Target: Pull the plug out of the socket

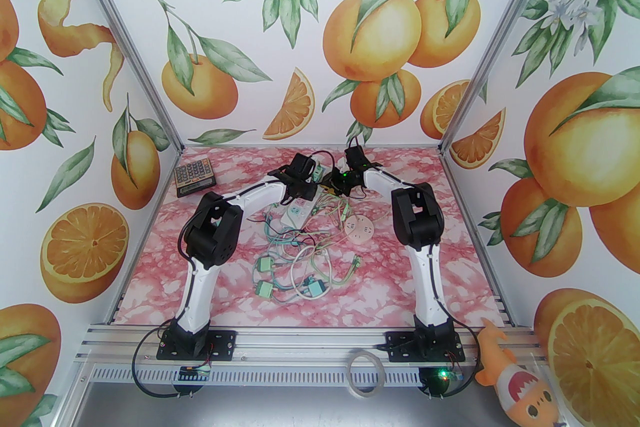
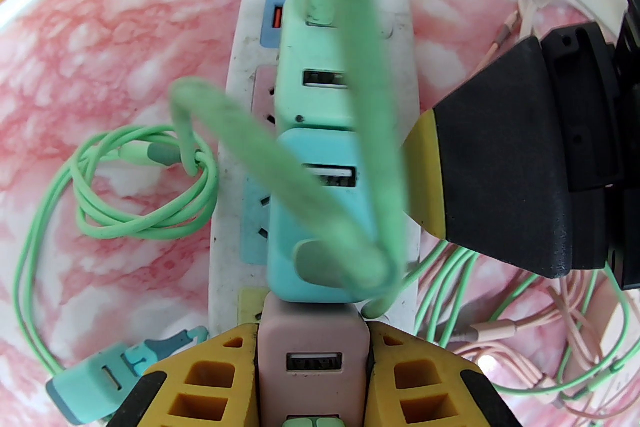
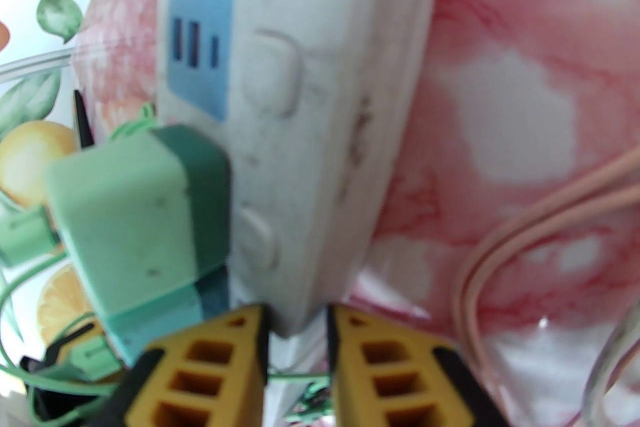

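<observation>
Gripping pink plug, pinching white socket strip

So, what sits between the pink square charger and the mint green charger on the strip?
A light blue square charger, plugged in; the left wrist view shows it.

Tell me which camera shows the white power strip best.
The left wrist view: the power strip runs lengthwise, in focus, with chargers plugged along it, the pink charger nearest. The top view shows the power strip small and distant. The right wrist view shows one end, close and blurred.
</observation>
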Robot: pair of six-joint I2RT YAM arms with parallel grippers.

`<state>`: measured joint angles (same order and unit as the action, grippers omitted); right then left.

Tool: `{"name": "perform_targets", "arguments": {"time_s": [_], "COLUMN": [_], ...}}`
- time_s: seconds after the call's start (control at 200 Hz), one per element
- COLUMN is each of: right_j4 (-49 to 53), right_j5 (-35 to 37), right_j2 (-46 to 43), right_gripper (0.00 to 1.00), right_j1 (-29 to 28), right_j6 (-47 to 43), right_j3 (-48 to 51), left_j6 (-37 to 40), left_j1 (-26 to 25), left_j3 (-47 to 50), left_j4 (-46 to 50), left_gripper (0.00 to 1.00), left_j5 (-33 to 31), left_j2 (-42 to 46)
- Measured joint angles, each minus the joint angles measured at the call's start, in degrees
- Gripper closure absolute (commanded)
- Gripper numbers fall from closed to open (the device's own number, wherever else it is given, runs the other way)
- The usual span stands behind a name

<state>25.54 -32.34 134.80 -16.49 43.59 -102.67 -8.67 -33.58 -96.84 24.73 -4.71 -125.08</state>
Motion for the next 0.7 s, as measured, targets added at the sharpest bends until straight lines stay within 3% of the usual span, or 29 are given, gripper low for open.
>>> {"name": "perform_targets", "arguments": {"time_s": [0.205, 0.485, 0.701], "right_j4": [2.0, 3.0, 3.2], "right_j5": [0.9, 2.0, 2.0], "right_j2": [0.0, 0.0, 0.0], "right_gripper": [0.74, 0.74, 0.74], "right_j1": [-0.1, -0.4, -0.4], "right_j6": [-0.6, -1.8, -2.1], "right_j3": [-0.9, -1.3, -1.4], "left_j6": [-1.2, -4.9, -4.6], "left_j1": [0.6, 4.1, 3.9], "left_j3": [-0.6, -0.7, -0.7], "left_j4": [1.2, 1.3, 1.4], "left_gripper": [0.75, 0.75, 0.75], "left_j5": [1.4, 10.6, 10.7], "left_j2": [0.0, 0.0, 0.0]}}
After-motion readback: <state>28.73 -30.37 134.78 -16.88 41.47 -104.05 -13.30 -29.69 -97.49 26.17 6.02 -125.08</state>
